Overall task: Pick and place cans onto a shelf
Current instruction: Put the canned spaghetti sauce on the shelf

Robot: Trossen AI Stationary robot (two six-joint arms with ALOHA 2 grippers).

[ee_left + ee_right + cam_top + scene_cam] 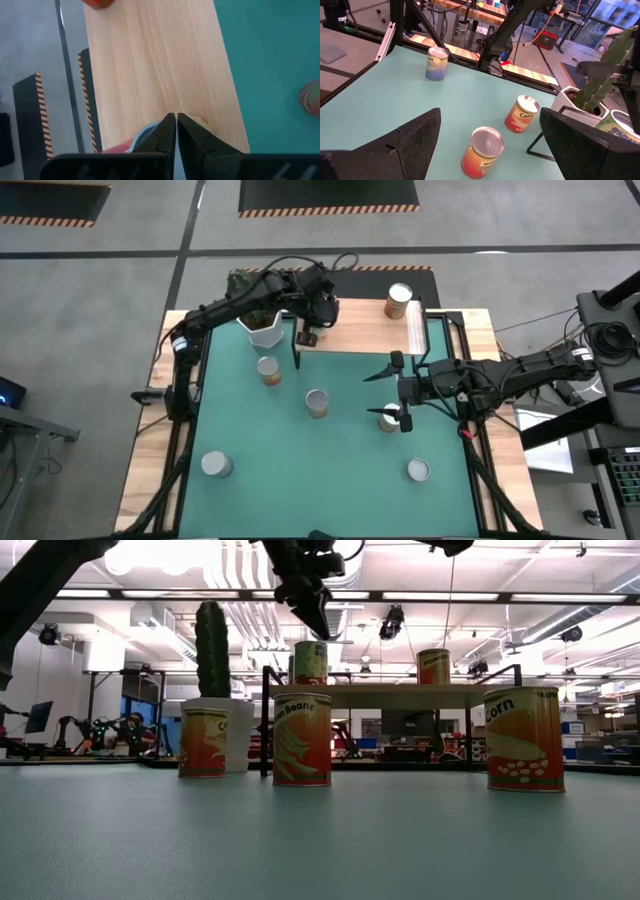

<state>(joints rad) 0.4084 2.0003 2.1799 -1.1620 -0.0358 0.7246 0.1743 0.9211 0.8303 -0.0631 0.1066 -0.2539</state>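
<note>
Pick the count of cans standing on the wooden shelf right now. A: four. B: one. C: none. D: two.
D: the low view shows two cans on the shelf, one just under the left gripper and another farther along the board; in the high view only the second can shows plainly, since the left arm covers the first.

Our left gripper (306, 332) reaches toward three o'clock, fingers pressed together; our right gripper (385, 392) points toward nine o'clock, fingers spread wide.
</note>
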